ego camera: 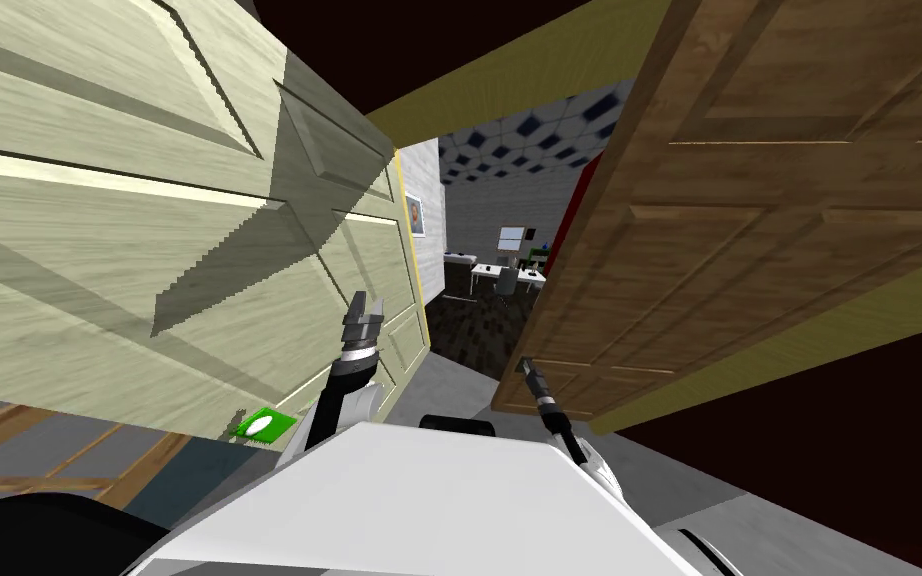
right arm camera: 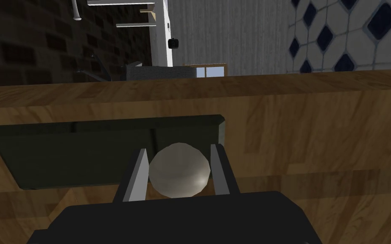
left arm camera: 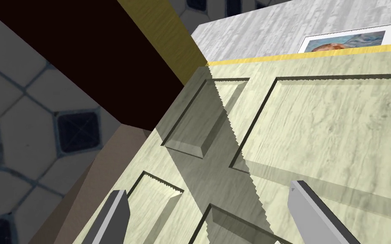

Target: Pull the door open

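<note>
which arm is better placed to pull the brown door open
Right. The right hand is shut on the round grey knob of the brown door, so it could likely pull at once. The left hand is open, holding nothing, pointed at the pale green door.

Knob (right arm camera: 179, 170) between right fingers (right arm camera: 136, 180), on door (right arm camera: 317, 127)

brown door (ego camera: 749, 250) — upper part cut off
</note>
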